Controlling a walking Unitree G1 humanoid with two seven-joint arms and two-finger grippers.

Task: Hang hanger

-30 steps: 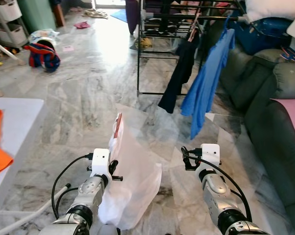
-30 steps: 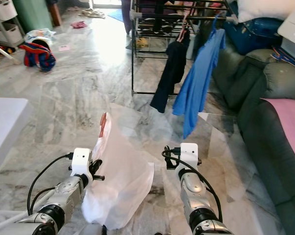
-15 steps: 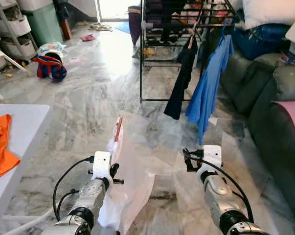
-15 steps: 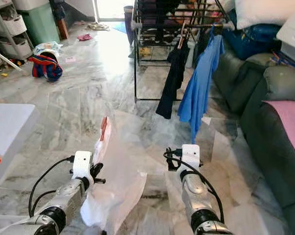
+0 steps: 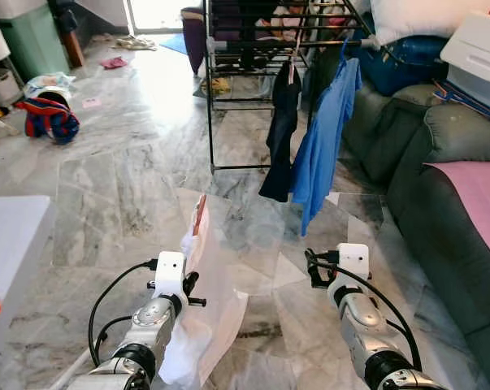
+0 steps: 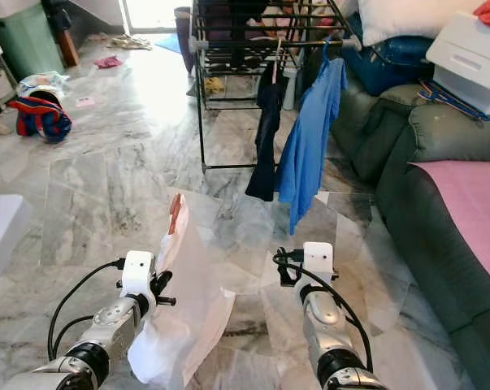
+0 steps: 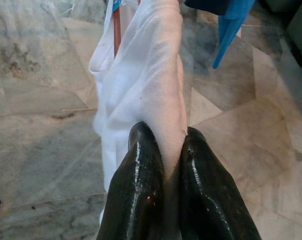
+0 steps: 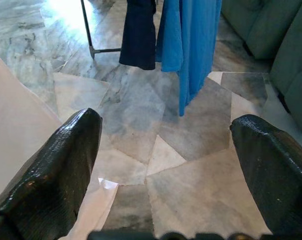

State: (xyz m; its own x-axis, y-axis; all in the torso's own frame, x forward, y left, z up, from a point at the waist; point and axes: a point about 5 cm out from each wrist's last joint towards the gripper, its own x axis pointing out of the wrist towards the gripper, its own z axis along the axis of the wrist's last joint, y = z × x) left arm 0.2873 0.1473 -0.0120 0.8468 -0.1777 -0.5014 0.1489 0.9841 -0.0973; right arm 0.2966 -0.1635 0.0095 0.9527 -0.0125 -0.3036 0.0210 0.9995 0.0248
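Left eye view: marble floor (image 5: 131,187) before drying rack (image 5: 253,49).

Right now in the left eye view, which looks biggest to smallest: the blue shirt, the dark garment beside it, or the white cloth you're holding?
1. white cloth, though it's nearest the camera
2. blue shirt
3. dark garment

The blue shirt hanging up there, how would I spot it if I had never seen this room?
Find the black metal drying rack standing on the marble floor beside the dark green sofa. Two garments hang from its near rail. The blue shirt is the bright, longer one nearer the sofa; its neighbour, the dark garment, is almost black and shorter.
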